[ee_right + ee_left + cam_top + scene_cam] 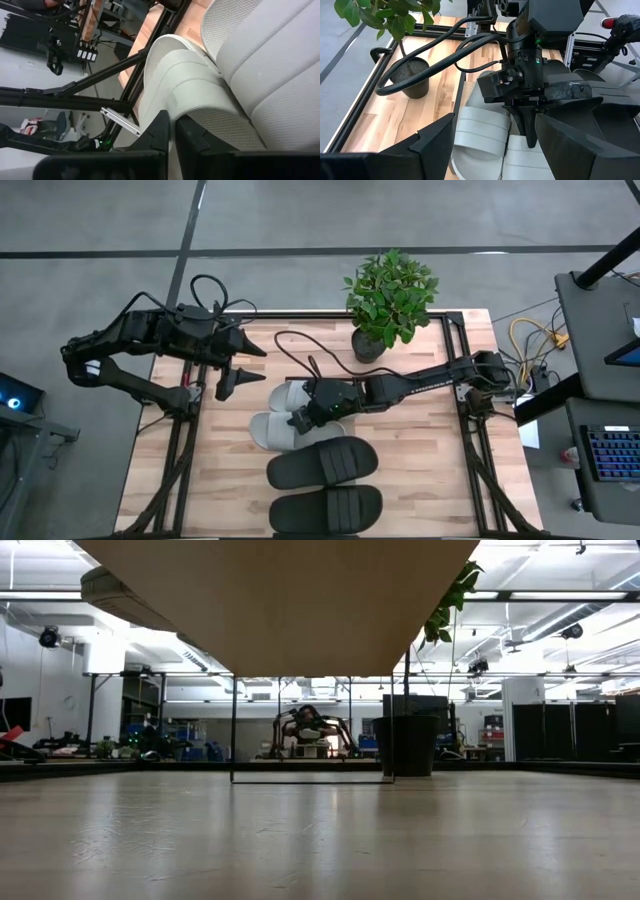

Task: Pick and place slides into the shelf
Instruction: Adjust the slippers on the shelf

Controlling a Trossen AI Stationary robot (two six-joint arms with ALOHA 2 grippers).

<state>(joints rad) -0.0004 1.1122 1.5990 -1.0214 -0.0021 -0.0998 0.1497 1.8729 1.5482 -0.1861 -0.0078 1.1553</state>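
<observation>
Pale plank table (420, 480), leafy potted plant (388, 298) at the back.
We see the right gripper (303, 414) pinching a ribbed grey slide (283, 396); left gripper (243, 366) gapes open.

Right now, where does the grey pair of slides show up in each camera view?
High view: grey slides mid-table, under the right pincer.
Low view: a grey slide at upper left.
Left wrist view: grey slides at lower centre, right pincer on them.
Right wrist view: grey slides fill the centre and right.
Shared landmark: potted plant.
</observation>
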